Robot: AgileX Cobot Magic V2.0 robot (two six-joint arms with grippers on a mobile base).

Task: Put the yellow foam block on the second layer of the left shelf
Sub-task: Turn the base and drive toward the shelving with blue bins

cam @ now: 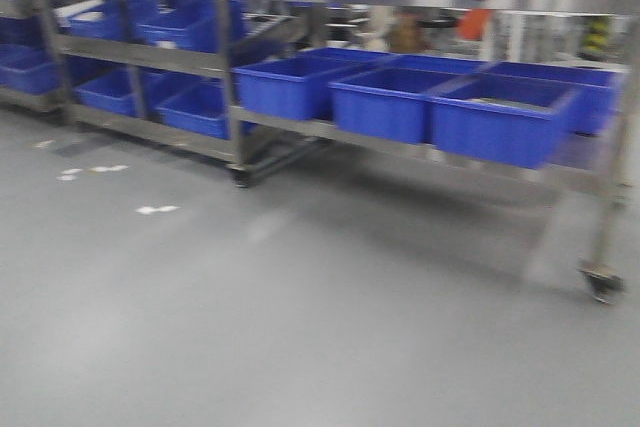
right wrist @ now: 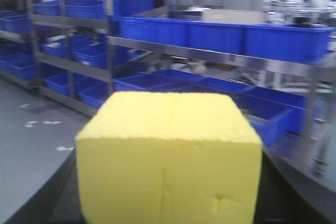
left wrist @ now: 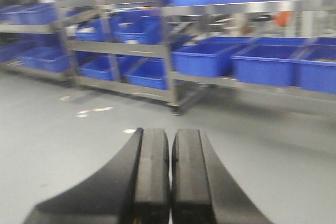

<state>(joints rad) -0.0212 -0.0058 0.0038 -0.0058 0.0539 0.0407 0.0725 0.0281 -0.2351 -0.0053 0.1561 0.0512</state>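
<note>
The yellow foam block (right wrist: 168, 129) fills the lower middle of the right wrist view, a lemon-yellow cube with small dents on its near face. My right gripper (right wrist: 168, 192) is shut on it, and only dark finger edges (right wrist: 63, 198) show at its sides. In the left wrist view my left gripper (left wrist: 171, 135) is shut with nothing in it, pads together above the grey floor. The left shelf (cam: 130, 52) is a metal rack with blue bins at the far left of the front view, some way off. Neither gripper shows in the front view.
A second metal rack (cam: 400, 152) on castors (cam: 603, 285) stands to the right, carrying blue bins (cam: 390, 102) on its low layer. Grey floor (cam: 300, 307) with white marks (cam: 157, 209) lies between me and the racks. All views are motion-blurred.
</note>
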